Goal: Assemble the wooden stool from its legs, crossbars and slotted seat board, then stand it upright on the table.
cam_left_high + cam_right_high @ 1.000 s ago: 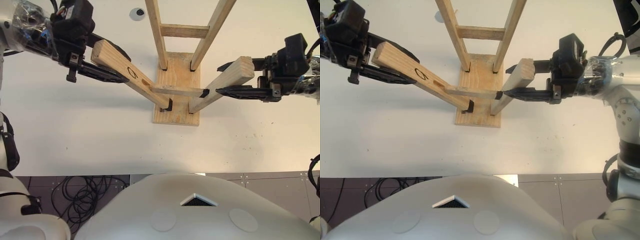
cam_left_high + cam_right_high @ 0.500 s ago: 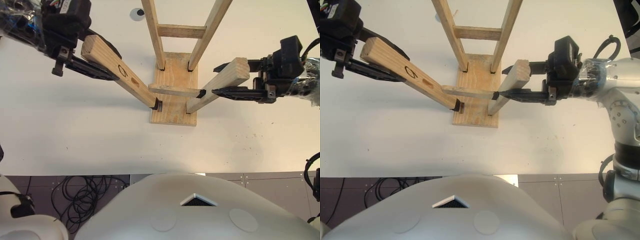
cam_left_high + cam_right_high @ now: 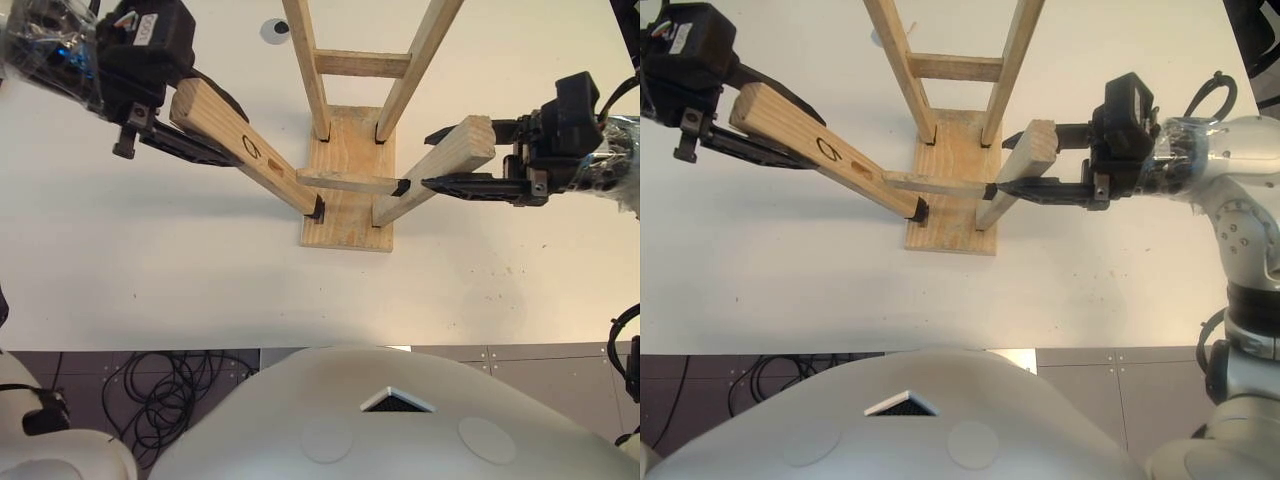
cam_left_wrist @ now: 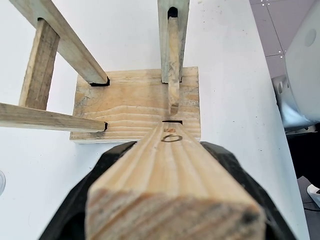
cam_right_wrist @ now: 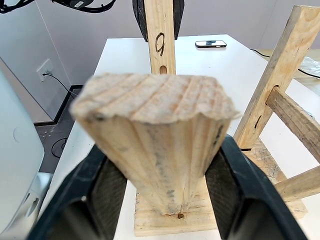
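The left gripper (image 3: 222, 132), upper left, pinches one leg (image 3: 262, 165) in its jaws. The right gripper (image 3: 430, 160), at right, pinches the other, with the crossbar (image 3: 345, 181) in that leg only, and both legs align with the seat board (image 3: 350, 232) slots at centre.
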Robot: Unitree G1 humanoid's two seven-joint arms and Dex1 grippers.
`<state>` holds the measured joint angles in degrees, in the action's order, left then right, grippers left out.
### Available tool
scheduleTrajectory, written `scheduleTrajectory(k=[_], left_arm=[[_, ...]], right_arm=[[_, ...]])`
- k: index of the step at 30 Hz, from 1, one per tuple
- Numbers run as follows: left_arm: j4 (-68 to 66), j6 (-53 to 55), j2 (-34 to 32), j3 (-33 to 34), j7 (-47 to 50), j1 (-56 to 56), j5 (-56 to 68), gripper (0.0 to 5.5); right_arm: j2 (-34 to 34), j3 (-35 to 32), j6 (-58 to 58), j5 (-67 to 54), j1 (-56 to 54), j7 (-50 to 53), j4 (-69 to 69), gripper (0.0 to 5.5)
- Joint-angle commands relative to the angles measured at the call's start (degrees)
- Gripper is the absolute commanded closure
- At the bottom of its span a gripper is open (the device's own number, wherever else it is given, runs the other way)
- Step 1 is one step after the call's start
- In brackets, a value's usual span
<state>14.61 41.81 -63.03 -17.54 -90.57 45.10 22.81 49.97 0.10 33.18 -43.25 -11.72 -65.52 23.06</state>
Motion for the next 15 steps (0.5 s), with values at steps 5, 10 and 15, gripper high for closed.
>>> scheduleTrajectory(k=[5, 10, 15], left_arm=[[2.2, 2.3, 1.4, -1.6, 1.3, -1.8, 0.0, 3.49], [4.3, 5.3, 2.3, -1.1, 2.5, -1.5, 2.1, 3.49], [5.6, 5.1, 0.8, -1.9, 3.1, -2.3, 0.4, 3.49]], right_arm=[[-0.4, 4.3, 2.3, 2.0, 2.7, -0.4, -0.8, 3.44], [-0.7, 4.9, 2.0, 2.3, 2.7, -0.4, -0.8, 3.44], [-0.1, 5.2, 1.7, 2.4, 2.8, -1.0, -0.9, 3.44]])
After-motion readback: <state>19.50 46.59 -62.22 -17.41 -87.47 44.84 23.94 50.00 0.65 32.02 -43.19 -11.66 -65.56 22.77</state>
